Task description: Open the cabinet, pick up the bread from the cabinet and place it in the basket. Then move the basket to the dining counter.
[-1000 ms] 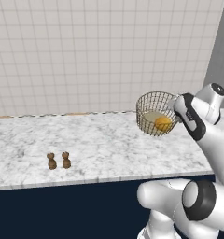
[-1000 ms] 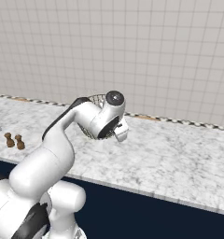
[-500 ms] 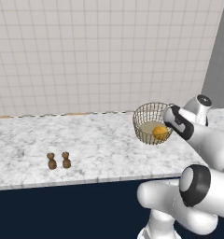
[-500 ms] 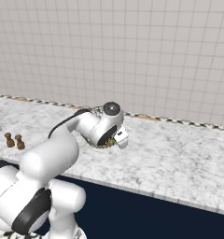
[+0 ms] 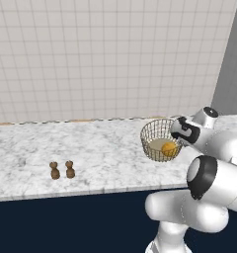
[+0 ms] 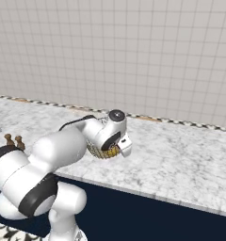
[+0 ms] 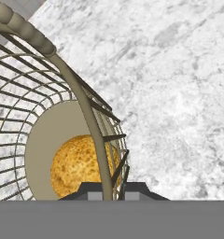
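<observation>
My gripper is shut on the rim wire of the pale gold wire basket, which I hold tilted low over the marble dining counter. The orange-golden bread lies inside on the basket's round bottom. From the left base the basket hangs by the counter's front right part with the bread in it and the gripper at its right rim. From the right base the basket peeks out under the hand. I cannot tell whether it touches the marble. The cabinet is out of view.
Two small brown shakers stand near the counter's front edge to the left, also seen at the far left. A tiled wall backs the counter. Its dark navy front drops below the edge. Open marble stretches right.
The arm has lowered the basket with the bread from well above the counter down close to the marble. The grip on the rim stays the same. The shakers have not moved.
</observation>
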You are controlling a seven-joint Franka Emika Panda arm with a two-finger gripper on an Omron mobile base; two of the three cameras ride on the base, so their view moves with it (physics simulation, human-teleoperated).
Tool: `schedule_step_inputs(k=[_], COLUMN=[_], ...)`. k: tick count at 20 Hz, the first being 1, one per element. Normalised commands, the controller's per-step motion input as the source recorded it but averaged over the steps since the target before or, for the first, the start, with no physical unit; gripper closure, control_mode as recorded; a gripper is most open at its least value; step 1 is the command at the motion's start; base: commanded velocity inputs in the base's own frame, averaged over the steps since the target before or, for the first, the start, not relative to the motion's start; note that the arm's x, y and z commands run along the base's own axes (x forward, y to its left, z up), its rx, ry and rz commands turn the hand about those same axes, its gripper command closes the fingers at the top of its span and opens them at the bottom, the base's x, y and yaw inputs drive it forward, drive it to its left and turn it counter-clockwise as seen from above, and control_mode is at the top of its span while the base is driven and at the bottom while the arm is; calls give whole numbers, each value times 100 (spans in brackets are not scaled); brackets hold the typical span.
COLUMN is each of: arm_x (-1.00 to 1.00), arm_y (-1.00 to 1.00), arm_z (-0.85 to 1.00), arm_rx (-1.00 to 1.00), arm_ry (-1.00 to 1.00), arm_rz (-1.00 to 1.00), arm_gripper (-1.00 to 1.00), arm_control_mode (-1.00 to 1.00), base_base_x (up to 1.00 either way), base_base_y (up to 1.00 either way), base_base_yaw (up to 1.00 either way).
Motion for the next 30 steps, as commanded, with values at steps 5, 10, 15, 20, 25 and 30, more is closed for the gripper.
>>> schedule_step_inputs(k=[5, 10, 15, 20, 25, 30], arm_x=[17, 12, -1, -19, -54, -84], arm_y=[0, 0, 0, 3, 28, 44], arm_z=[-44, -40, -1, 36, 70, 77], arm_rx=[-1, 0, 4, 14, -1, -7], arm_ry=[12, 11, 1, -8, -2, -7], arm_rz=[0, 0, 7, 17, 23, 20], arm_gripper=[100, 100, -100, -100, -100, -100], arm_control_mode=[-100, -100, -100, -100, -100, -100], base_base_x=[0, 0, 0, 0, 0, 0], base_base_y=[0, 0, 0, 0, 0, 0], base_base_yaw=[0, 0, 0, 0, 0, 0])
